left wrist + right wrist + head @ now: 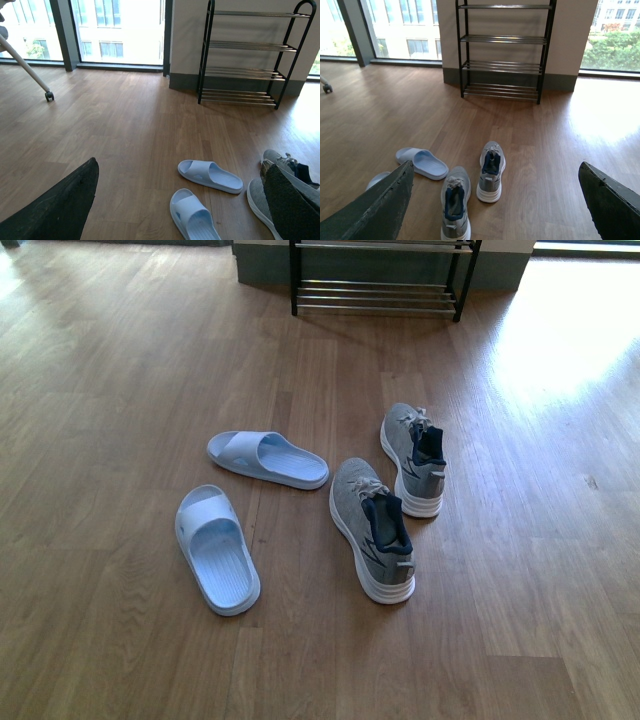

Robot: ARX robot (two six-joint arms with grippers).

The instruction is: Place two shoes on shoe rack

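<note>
A pair of grey knit lace-up sneakers with thick white soles stands on the wooden plank floor [120, 390], toes toward the rack. The nearer sneaker [372, 535] is just beside the farther sneaker [413, 460], not touching, with a pale blue rubber slide [267, 458] and a second slide [217, 548] to their left. The four-tier shoe rack [502, 39] of black metal frames and chrome bars stands well apart, against the wall. The left hand [180, 167] and right hand [495, 167] are both released — dark fingers spread wide, gripping nothing.
</note>
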